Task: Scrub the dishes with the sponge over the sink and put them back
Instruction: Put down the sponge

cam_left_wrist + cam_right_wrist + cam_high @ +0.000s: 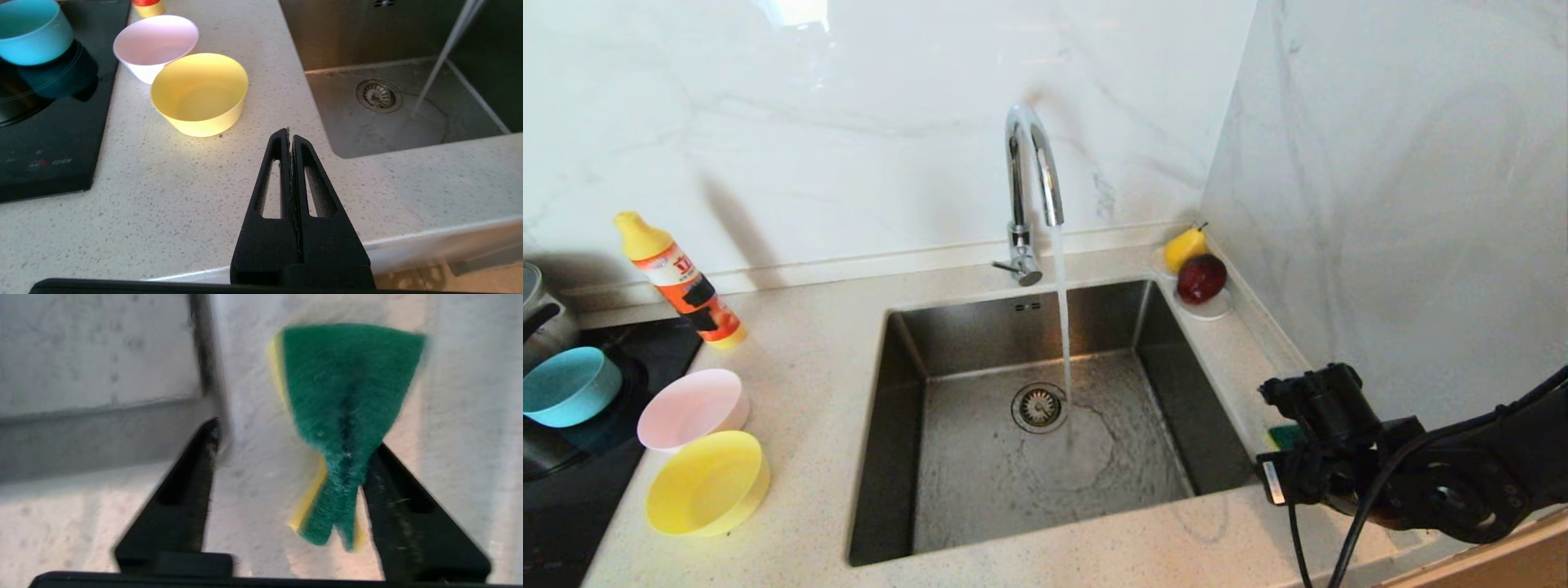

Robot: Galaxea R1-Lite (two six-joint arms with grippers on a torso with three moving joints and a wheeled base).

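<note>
The sponge (347, 396), yellow foam with a green face, lies creased on the counter right of the sink (1013, 327), a green corner (1286, 435) showing under my right arm. My right gripper (296, 437) is open above it, jaws wide apart, and the sponge's narrow end rests against one finger (392, 486). The yellow bowl (707, 482), pink bowl (692, 408) and blue bowl (568, 385) stand left of the sink. My left gripper (289, 132) is shut and empty, parked over the counter's front edge near the yellow bowl (200, 94).
Water runs from the chrome faucet (1029, 163) beside the drain (1039, 406). A detergent bottle (682, 282) stands at the back left, beside a black cooktop (572, 490) and a steel pot (539, 314). A saucer with fruit (1196, 282) sits at the back right, near the side wall.
</note>
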